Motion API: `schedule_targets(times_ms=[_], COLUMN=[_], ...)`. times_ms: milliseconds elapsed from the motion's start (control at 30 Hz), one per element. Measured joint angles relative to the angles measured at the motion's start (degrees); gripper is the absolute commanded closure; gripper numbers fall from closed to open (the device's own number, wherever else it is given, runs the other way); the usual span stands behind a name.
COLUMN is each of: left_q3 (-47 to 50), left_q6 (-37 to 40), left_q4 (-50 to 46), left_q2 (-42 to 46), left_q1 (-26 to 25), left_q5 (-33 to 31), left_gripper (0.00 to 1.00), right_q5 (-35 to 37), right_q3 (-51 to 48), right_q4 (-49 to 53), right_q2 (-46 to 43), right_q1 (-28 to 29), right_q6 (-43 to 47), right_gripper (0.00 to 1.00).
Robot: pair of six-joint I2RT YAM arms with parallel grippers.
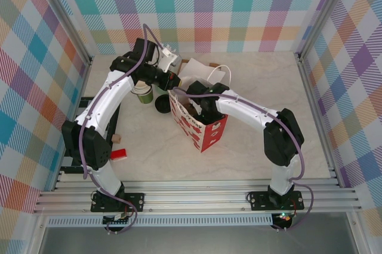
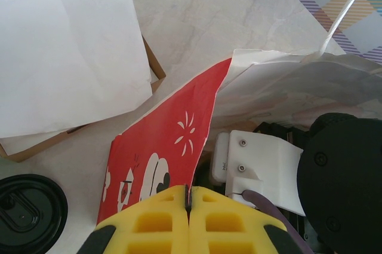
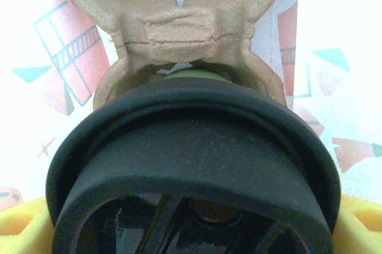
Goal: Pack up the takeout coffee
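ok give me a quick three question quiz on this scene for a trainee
1. True or false: the left gripper is shut on the red paper bag's edge.
2. The takeout coffee is: A in the left gripper; B between the right gripper's fingers; C held by neither.
3. Fill in: just beyond the coffee lies a moulded ____ cup carrier.
Key: 1 true; 2 B; 3 cardboard.
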State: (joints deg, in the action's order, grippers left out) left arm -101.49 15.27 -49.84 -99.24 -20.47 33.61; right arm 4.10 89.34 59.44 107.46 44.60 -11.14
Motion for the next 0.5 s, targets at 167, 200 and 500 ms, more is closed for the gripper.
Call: schedule_targets(times_ms=[167,200,500], left_q3=[0.0,0.0,0.0], left_q6=[0.0,0.1,0.6], left_q4=[0.0,0.0,-0.3], left_q2=[0.0,0.0,0.0], left_q1=[0.0,0.0,0.0], left_q5=[0.0,0.0,0.0], left_gripper=[1.0,1.0,1.0], right_q5=[0.1,0.0,-0.3], right_q3=[0.3,0.5,2.2], right_q4=[0.8,1.0,3.2], right_q2=[1.1,1.3,3.4], right_q1=[0.0,0.0,0.1], right_q6=[-0.3,-0.4,-0.8], right_gripper=[0.77,0.77,0.77])
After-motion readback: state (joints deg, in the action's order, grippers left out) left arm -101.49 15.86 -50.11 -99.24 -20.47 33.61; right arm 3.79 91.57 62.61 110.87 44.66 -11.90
